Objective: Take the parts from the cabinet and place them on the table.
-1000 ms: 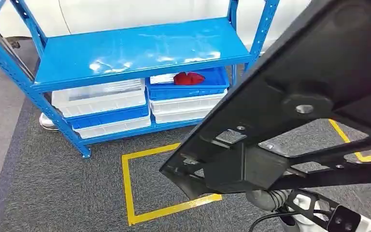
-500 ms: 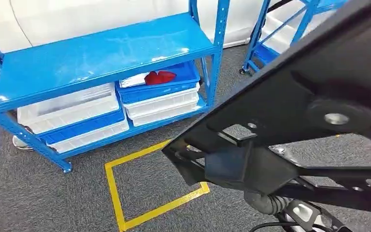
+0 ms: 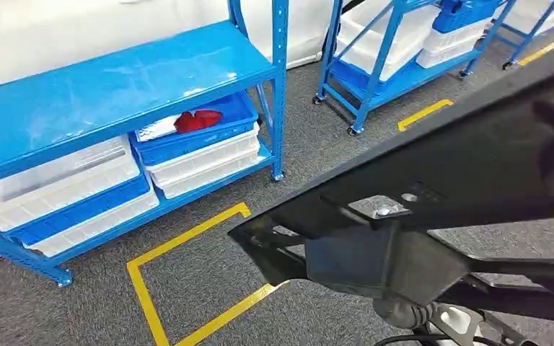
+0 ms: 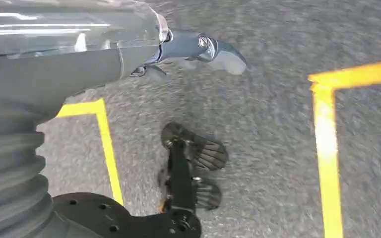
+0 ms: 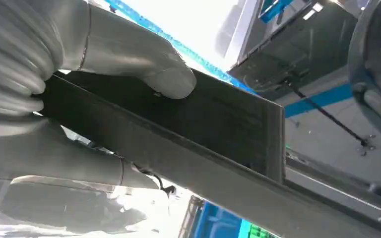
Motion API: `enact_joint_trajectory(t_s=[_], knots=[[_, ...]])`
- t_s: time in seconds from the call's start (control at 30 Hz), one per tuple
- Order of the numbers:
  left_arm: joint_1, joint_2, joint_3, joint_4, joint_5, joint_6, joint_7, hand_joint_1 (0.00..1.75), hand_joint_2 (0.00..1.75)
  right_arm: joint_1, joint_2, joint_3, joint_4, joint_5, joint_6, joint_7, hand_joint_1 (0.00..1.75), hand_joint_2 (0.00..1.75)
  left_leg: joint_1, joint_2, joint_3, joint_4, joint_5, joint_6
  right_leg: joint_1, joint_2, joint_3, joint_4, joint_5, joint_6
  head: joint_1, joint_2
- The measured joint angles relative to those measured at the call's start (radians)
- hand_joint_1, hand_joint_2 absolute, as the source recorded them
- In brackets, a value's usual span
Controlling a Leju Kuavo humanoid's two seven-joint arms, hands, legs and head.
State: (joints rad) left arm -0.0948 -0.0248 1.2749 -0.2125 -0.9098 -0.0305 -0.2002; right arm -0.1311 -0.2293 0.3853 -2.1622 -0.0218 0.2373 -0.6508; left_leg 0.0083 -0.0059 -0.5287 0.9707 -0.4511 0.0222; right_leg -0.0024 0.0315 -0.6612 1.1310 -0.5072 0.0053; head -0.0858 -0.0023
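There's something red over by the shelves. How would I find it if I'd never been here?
Start at the big blue shelf rack on the left of the head view, then look under its wide top shelf to the stacked bins. The red thing lies in the top blue bin of the right-hand stack, beside something white. It is the one red item there.
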Motion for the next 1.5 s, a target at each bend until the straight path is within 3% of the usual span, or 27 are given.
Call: enact_joint_trajectory(t_s=[0.07,0.1,0.13,0.2,0.23,0.27,0.4,0.43,0.5,0.57,0.6,0.63,0.7,0.73,0.77,0.8,0.9,0.93,1.0,1.07,1.13,1.17,1.23,1.27,1.3,1.43,1.5], knots=[[0.004,0.002,-0.001,0.0,-0.005,-0.006,-0.013,0.0,1.75,0.007,0.002,-0.012,0.0,-0.001,0.031,0.0,1.75,1.75,-0.003,0.027,-0.002,0.001,0.0,0.0,-0.008,-0.021,-0.066,0.153,-0.066,0.008,0.0,0.0],[0.004,0.004,-0.002,0.0,-0.009,-0.009,-0.018,0.0,1.75,0.011,0.002,-0.018,0.0,0.0,0.042,0.0,1.75,1.75,-0.003,0.04,-0.003,0.002,-0.001,-0.001,-0.012,-0.023,-0.082,0.192,-0.072,0.012,0.0,0.0],[0.003,0.005,-0.004,0.0,-0.011,-0.011,-0.023,0.0,1.75,0.013,0.002,-0.022,0.0,0.001,0.046,0.0,1.75,1.75,-0.003,0.053,-0.004,0.003,-0.002,-0.002,-0.015,-0.027,-0.072,0.177,-0.055,0.016,0.0,0.0],[0.001,0.005,-0.011,0.0,-0.013,-0.018,-0.028,0.0,1.75,0.012,0.002,-0.027,0.001,0.001,0.059,0.0,1.75,1.75,-0.002,0.076,-0.002,0.007,-0.006,-0.008,-0.019,-0.043,0.013,0.03,0.02,0.018,0.0,0.0],[-0.001,0.005,-0.014,0.0,-0.015,-0.019,-0.03,0.0,1.75,0.012,0.002,-0.03,0.002,0.001,0.063,0.0,1.75,1.75,-0.003,0.084,-0.001,0.012,-0.009,-0.012,-0.019,-0.074,0.065,-0.061,0.053,0.017,0.0,0.0],[-0.002,0.008,-0.018,0.0,-0.022,-0.024,-0.032,0.0,1.75,0.011,0.002,-0.033,0.003,-0.003,0.075,0.0,1.75,1.75,-0.009,0.093,-0.002,0.018,-0.014,-0.019,-0.01,-0.126,0.087,-0.111,0.038,0.008,0.0,0.0],[-0.006,0.012,-0.018,0.0,-0.037,-0.028,-0.039,0.0,1.75,0.009,0.002,-0.046,0.03,-0.016,0.122,0.0,1.75,1.75,-0.01,0.132,0.006,0.019,-0.021,-0.041,-0.005,-0.076,0.079,-0.111,0.049,-0.019,0.0,0.0],[-0.01,0.013,-0.018,0.0,-0.036,-0.026,-0.039,0.0,1.75,0.009,-0.002,-0.048,0.037,-0.016,0.124,0.0,1.75,1.75,-0.005,0.123,0.001,0.024,-0.029,-0.049,-0.012,-0.066,0.083,-0.118,0.056,-0.029,0.0,0.0],[-0.011,0.013,-0.017,0.0,-0.033,-0.021,-0.03,0.0,1.75,0.0,-0.005,-0.05,0.053,-0.023,0.143,0.0,1.75,1.75,-0.001,0.037,-0.035,0.119,-0.096,-0.057,-0.012,-0.047,0.079,-0.119,0.06,-0.037,0.0,0.0],[-0.007,0.013,-0.013,0.0,-0.026,-0.018,-0.02,0.0,1.75,-0.002,-0.005,-0.05,0.086,-0.033,0.169,0.0,1.75,1.75,0.0,0.017,-0.114,0.289,-0.171,-0.06,-0.009,-0.021,0.076,-0.118,0.061,-0.041,0.0,0.0],[-0.004,0.013,-0.013,0.0,-0.021,-0.018,-0.02,0.0,1.75,-0.002,-0.005,-0.05,0.098,-0.031,0.172,0.0,1.75,1.75,0.0,0.015,-0.142,0.342,-0.18,-0.059,-0.007,-0.007,0.074,-0.117,0.062,-0.042,0.0,0.0],[-0.003,0.011,-0.011,0.0,-0.019,-0.019,-0.02,0.0,1.75,-0.005,-0.005,-0.05,0.116,-0.023,0.176,0.0,1.75,1.75,0.0,0.015,-0.147,0.345,-0.165,-0.057,-0.006,0.007,0.074,-0.115,0.062,-0.042,0.0,0.0],[-0.004,0.008,-0.007,0.0,-0.014,-0.025,-0.022,0.0,1.75,-0.01,-0.005,-0.045,0.143,-0.011,0.177,0.0,1.75,1.75,0.0,0.006,-0.095,0.221,-0.079,-0.048,-0.005,0.034,0.075,-0.112,0.063,-0.041,0.0,0.0],[-0.005,0.007,-0.006,0.0,-0.014,-0.028,-0.022,0.0,1.75,-0.011,-0.005,-0.044,0.152,-0.008,0.176,0.0,1.75,1.75,0.0,-0.016,-0.053,0.126,-0.03,-0.041,-0.005,0.047,0.075,-0.11,0.063,-0.041,0.0,0.0],[-0.005,0.006,-0.005,0.0,-0.013,-0.029,-0.023,0.0,1.75,-0.012,-0.005,-0.041,0.161,-0.003,0.173,0.0,1.75,1.75,0.0,-0.067,-0.025,0.054,-0.013,-0.033,-0.007,0.057,0.073,-0.109,0.063,-0.038,0.0,0.0],[-0.005,0.005,-0.004,0.0,-0.014,-0.03,-0.023,0.0,1.75,-0.017,-0.005,-0.038,0.169,0.003,0.168,0.0,1.75,1.75,0.003,-0.086,-0.019,0.034,-0.02,-0.031,-0.002,0.07,0.067,-0.105,0.064,-0.031,0.0,0.0],[-0.004,-0.002,-0.002,0.0,-0.021,-0.032,-0.023,0.0,1.75,-0.02,-0.005,-0.03,0.188,0.013,0.154,0.0,1.75,1.75,-0.006,-0.056,-0.017,0.034,-0.016,-0.023,-0.014,0.102,0.058,-0.114,0.076,-0.007,0.0,0.0],[-0.006,-0.011,-0.002,0.0,-0.022,-0.032,-0.023,0.0,1.75,-0.021,-0.005,-0.029,0.192,0.016,0.153,0.0,1.75,1.75,0.006,-0.045,-0.015,0.02,-0.006,-0.014,-0.005,0.11,0.054,-0.117,0.081,0.0,0.0,0.0],[-0.014,-0.015,-0.002,0.0,-0.023,-0.032,-0.024,0.0,1.75,-0.033,-0.005,-0.024,0.202,0.021,0.141,0.0,1.75,1.75,0.007,-0.019,-0.015,0.006,0.005,-0.007,-0.004,0.013,0.027,-0.059,0.034,0.004,0.0,0.0],[-0.012,-0.017,-0.002,0.0,-0.034,-0.032,-0.022,0.0,1.75,-0.045,0.0,-0.018,0.219,0.023,0.119,0.0,1.75,1.75,0.002,0.006,-0.016,0.007,0.005,-0.003,-0.01,-0.018,-0.037,0.088,-0.042,0.01,0.0,0.0],[-0.01,-0.017,-0.005,0.0,-0.048,-0.032,-0.015,0.0,1.75,-0.046,0.0,-0.016,0.231,0.013,0.106,0.0,1.75,1.75,0.001,0.035,-0.017,0.009,0.003,-0.002,-0.012,-0.025,-0.077,0.178,-0.058,0.014,0.0,0.0],[-0.01,-0.018,-0.008,0.0,-0.055,-0.032,-0.01,0.0,1.75,-0.046,0.0,-0.015,0.233,0.006,0.109,0.0,1.75,1.75,0.001,0.048,-0.017,0.01,0.002,-0.004,-0.013,-0.028,-0.06,0.148,-0.033,0.015,0.0,0.0],[-0.011,-0.021,-0.018,0.0,-0.068,-0.032,0.009,0.0,1.75,-0.048,0.0,-0.015,0.226,-0.008,0.124,0.0,1.75,1.75,0.001,0.07,-0.016,0.016,-0.004,-0.007,-0.013,-0.052,0.024,-0.007,0.043,0.012,0.0,0.0],[-0.011,-0.024,-0.023,0.0,-0.076,-0.032,0.021,0.0,1.75,-0.05,0.0,-0.015,0.218,-0.014,0.135,0.0,1.75,1.75,-0.001,0.078,-0.014,0.021,-0.008,-0.012,-0.009,-0.094,0.07,-0.088,0.065,0.007,0.0,0.0],[-0.009,-0.024,-0.024,0.0,-0.08,-0.032,0.032,0.0,1.75,-0.054,0.0,-0.015,0.213,-0.024,0.149,0.0,1.75,1.75,-0.011,0.087,-0.016,0.026,-0.013,-0.02,0.006,-0.121,0.079,-0.112,0.046,-0.002,0.0,0.0],[-0.01,-0.029,-0.032,0.0,-0.091,-0.032,0.057,0.0,1.75,-0.052,-0.003,-0.02,0.192,-0.05,0.192,0.0,1.75,1.75,-0.011,0.131,-0.008,0.027,-0.02,-0.039,0.002,-0.066,0.067,-0.114,0.056,-0.029,0.0,0.0],[-0.01,-0.032,-0.038,0.0,-0.095,-0.032,0.063,0.0,1.75,-0.051,-0.008,-0.022,0.177,-0.056,0.211,0.0,1.75,1.75,-0.003,0.054,-0.029,0.081,-0.066,-0.052,-0.006,-0.049,0.069,-0.119,0.063,-0.04,0.0,0.0]])
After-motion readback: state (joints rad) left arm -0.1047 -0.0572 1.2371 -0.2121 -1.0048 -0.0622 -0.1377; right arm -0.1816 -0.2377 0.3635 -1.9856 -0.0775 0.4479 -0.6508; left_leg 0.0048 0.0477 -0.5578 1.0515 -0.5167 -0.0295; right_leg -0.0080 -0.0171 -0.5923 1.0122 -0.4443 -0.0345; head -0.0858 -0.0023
